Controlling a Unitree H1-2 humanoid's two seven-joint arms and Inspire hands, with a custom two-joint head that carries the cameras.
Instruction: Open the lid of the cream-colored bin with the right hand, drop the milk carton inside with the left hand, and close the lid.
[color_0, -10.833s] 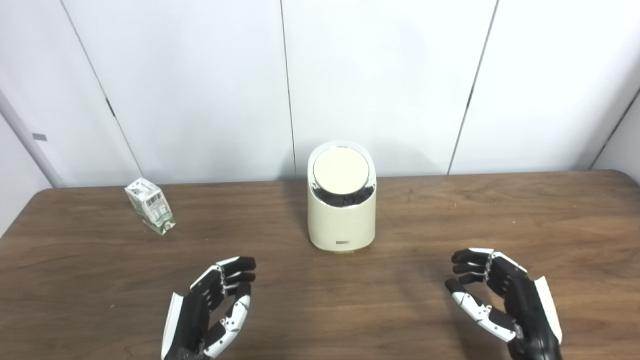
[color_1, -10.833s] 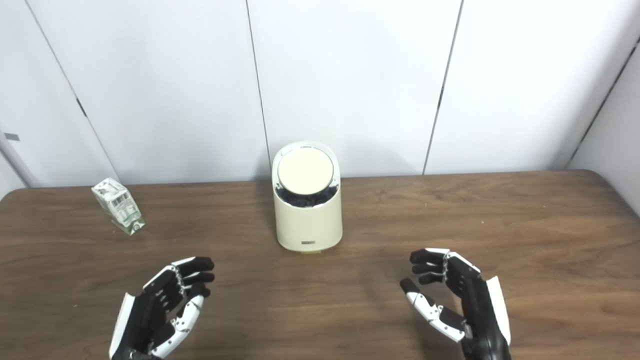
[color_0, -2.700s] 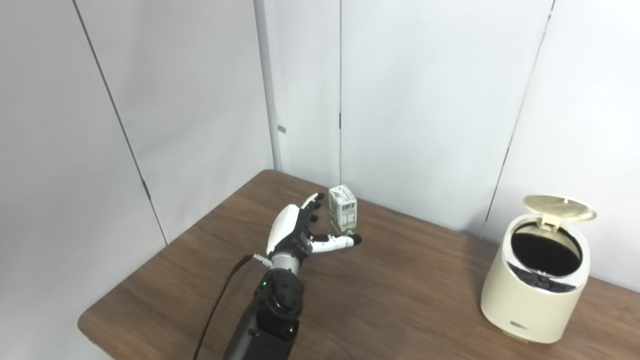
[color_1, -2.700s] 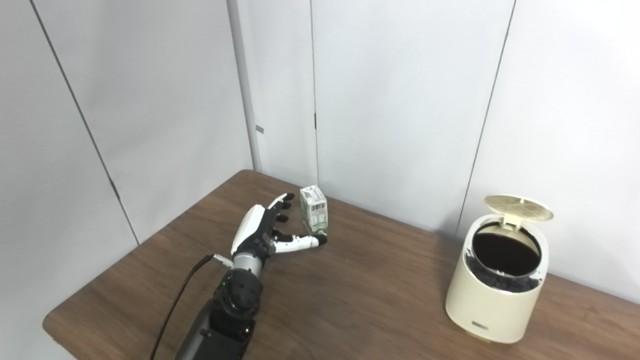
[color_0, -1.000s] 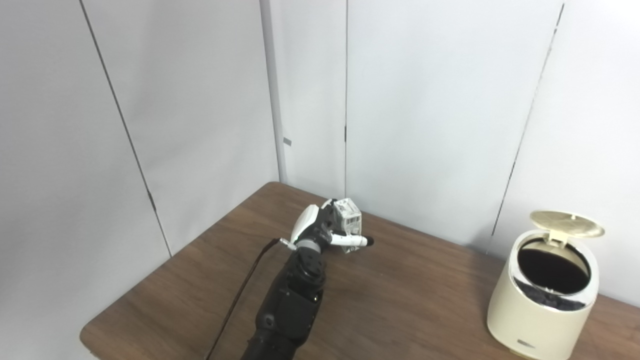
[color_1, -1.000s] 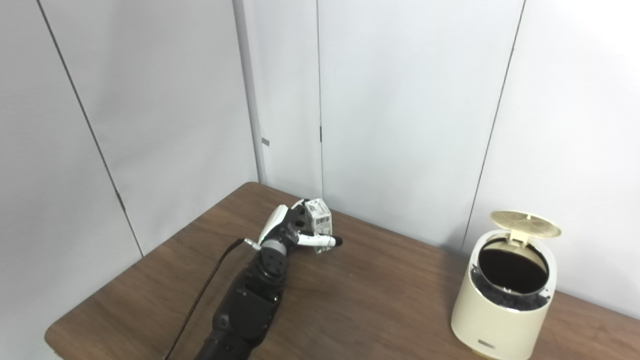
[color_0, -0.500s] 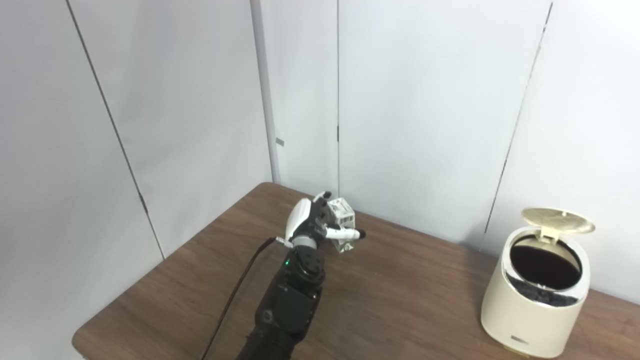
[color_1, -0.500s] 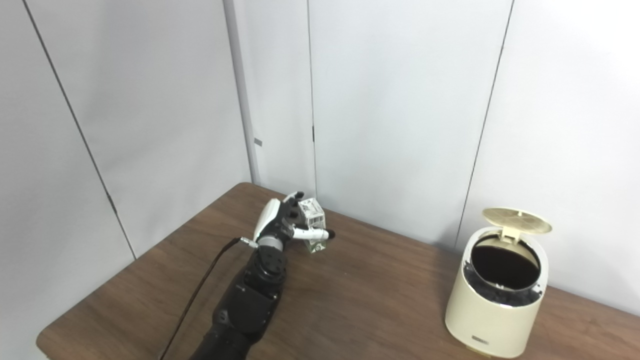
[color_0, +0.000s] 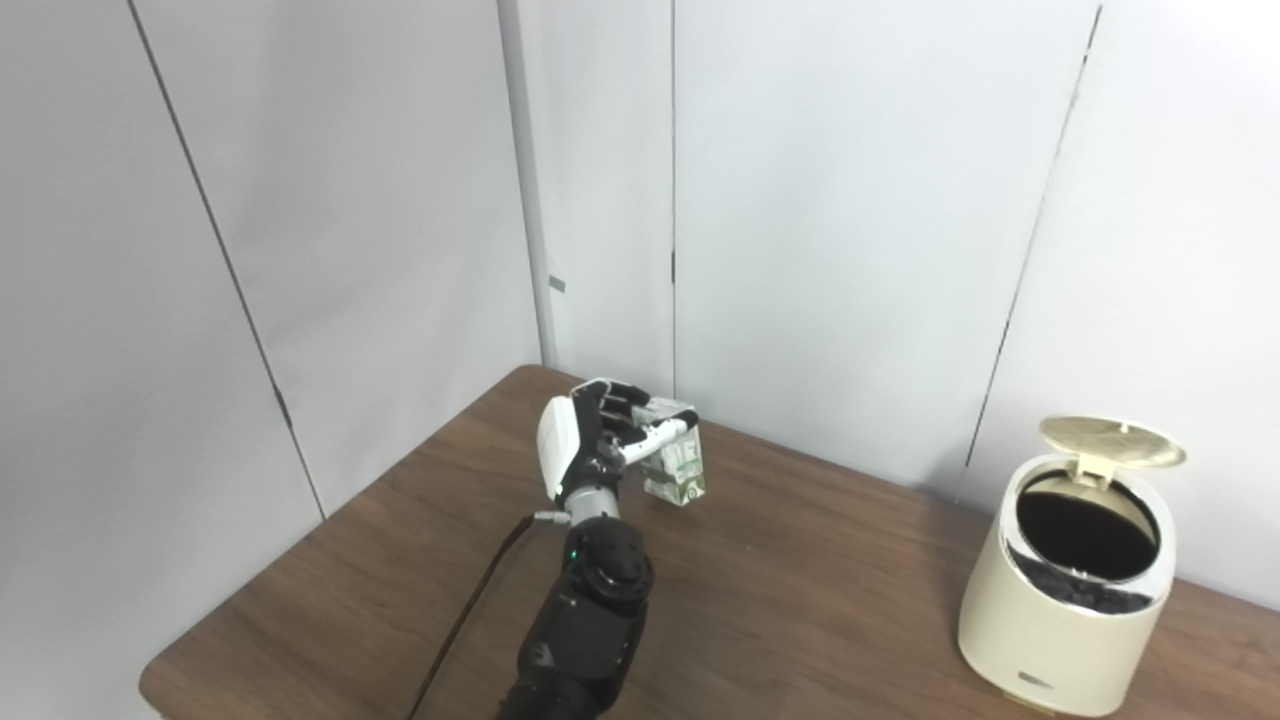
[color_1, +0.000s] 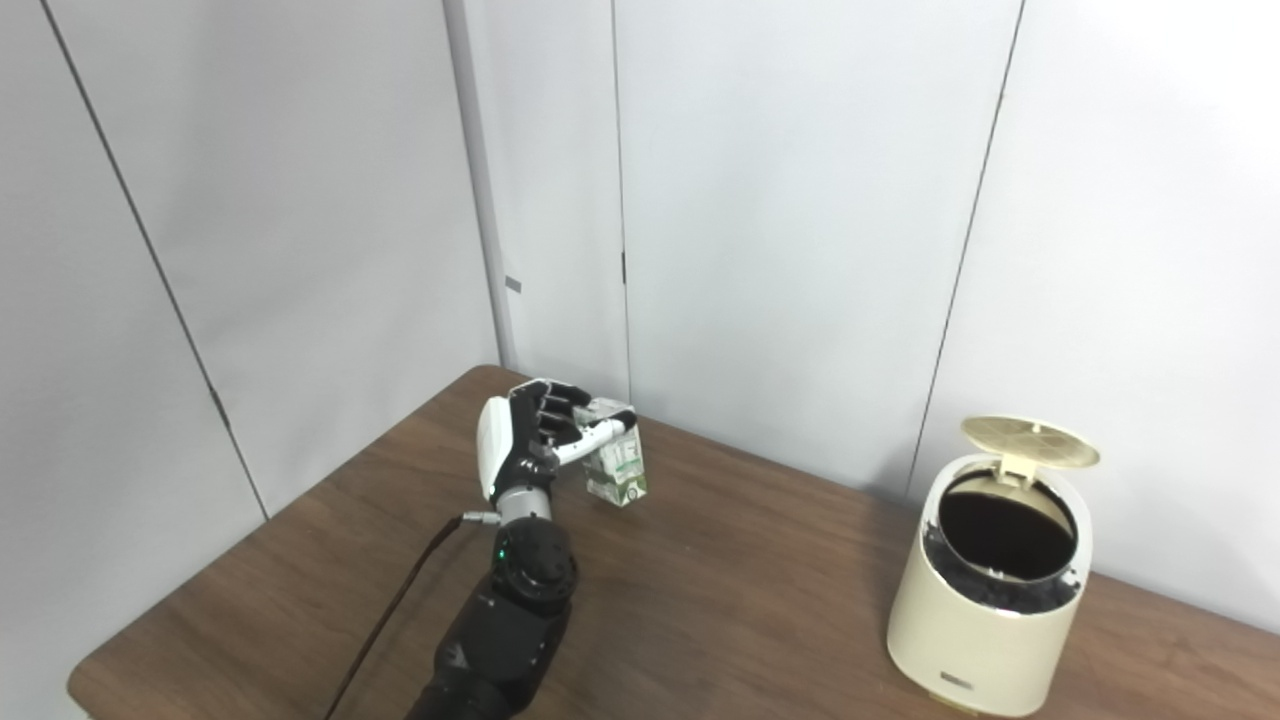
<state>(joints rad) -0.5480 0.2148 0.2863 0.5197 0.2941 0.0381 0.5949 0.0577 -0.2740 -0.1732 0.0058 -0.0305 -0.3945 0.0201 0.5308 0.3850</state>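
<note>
The left hand (color_0: 590, 440) is closing its fingers around the milk carton (color_0: 676, 467); the thumb presses across the front of the carton and the other fingers curl over its top; the carton still stands on the table, a little tilted, with its bottom end lower than the fingers.

A second ago the carton sat low by the table (color_0: 820, 600) with the hand just closing on it; now the hand has turned palm-forward, but the carton has not come up; it is still on the wood now. The camera has also swung a tiny bit, so the whole picture sits a little different.

The cream-colored bin (color_0: 1062, 610) stands far off to the right of the hand, well apart from it; its lid (color_0: 1112, 441) is tipped up at the back and the dark hole is showing; so the opening part looks done. The right hand is not in the picture at all.

This means the grab is still going on; I think the next job is to lift the carton and carry it across to the right until it is over the open bin, then let go; the lid still needs closing after that.
</note>
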